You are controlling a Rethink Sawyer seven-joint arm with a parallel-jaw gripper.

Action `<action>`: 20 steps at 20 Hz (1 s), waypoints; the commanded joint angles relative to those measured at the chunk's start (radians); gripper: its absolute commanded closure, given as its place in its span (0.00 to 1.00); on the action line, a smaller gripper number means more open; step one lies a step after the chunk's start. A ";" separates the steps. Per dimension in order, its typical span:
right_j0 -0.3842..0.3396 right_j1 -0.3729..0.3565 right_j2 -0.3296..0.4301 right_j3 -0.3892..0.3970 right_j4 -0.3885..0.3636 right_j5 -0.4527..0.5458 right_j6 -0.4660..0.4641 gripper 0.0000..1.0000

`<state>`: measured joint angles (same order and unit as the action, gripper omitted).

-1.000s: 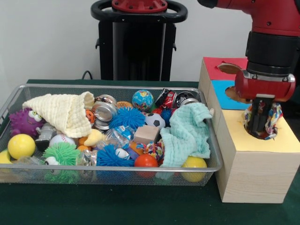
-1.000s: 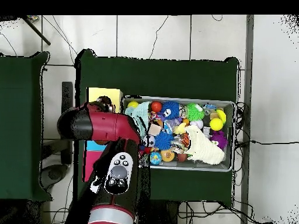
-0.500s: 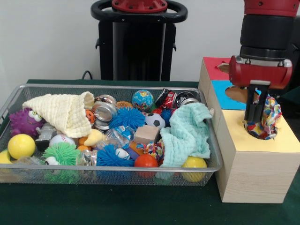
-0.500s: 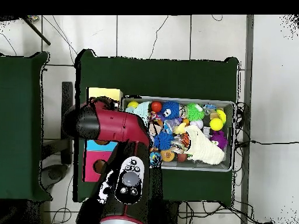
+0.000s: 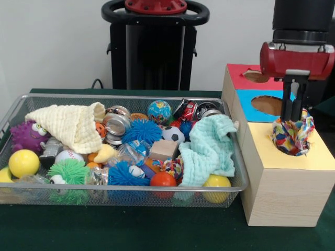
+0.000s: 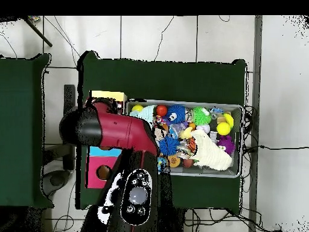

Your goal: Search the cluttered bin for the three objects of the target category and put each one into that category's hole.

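A multicoloured crumpled cloth [image 5: 293, 137] sits in the hole of the yellow-topped wooden box [image 5: 319, 158] and sticks up out of it. My gripper [image 5: 292, 116] hangs straight above the cloth, closed, with its tips at the cloth's top. The wire mesh bin [image 5: 125, 97] stands left of the box, full of toys. A knot of multicoloured rope [image 5: 169, 166] shows near the bin's front, between a wooden block and a mint cloth. In the overhead view my arm [image 6: 114, 130] covers most of the yellow box [image 6: 107, 95] and hides the gripper; the bin [image 6: 242, 139] lies to the right.
The blue-topped [image 5: 250, 93] and red-topped [image 5: 238, 73] boxes stand in line behind the yellow one. In the bin lie a cream cloth [image 5: 68, 124], a mint cloth [image 5: 209, 149], spiky puffer balls [image 5: 141, 130], sports balls and cans. The robot pedestal [image 5: 154, 47] stands behind.
My gripper has risen out of the yellow box's hole. The crumpled cloth has stayed in the hole.
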<state>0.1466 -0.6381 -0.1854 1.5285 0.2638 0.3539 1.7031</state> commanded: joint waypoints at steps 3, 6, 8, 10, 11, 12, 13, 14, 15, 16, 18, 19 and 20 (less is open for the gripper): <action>-0.033 -0.057 0.099 0.134 -0.001 0.155 0.118 1.00; -0.039 -0.073 0.103 0.148 -0.007 0.176 0.104 1.00; -0.044 -0.087 0.106 0.163 -0.013 0.191 0.091 1.00; -0.051 -0.097 0.110 0.178 -0.019 0.200 0.081 1.00; -0.054 -0.100 0.112 0.185 -0.022 0.204 0.076 1.00; -0.055 -0.101 0.113 0.188 -0.025 0.206 0.073 1.00; -0.057 -0.103 0.114 0.195 -0.029 0.205 0.069 1.00; -0.058 -0.103 0.114 0.198 -0.031 0.206 0.070 1.00; -0.060 -0.102 0.115 0.202 -0.034 0.203 0.070 1.00; -0.060 -0.101 0.115 0.204 -0.036 0.201 0.071 1.00; -0.063 -0.096 0.117 0.209 -0.043 0.204 0.070 1.00; -0.063 -0.092 0.116 0.209 -0.048 0.203 0.068 1.00; -0.063 -0.090 0.117 0.210 -0.051 0.203 0.068 1.00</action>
<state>0.1166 -0.7472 -0.1554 1.6296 0.2506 0.4410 1.7031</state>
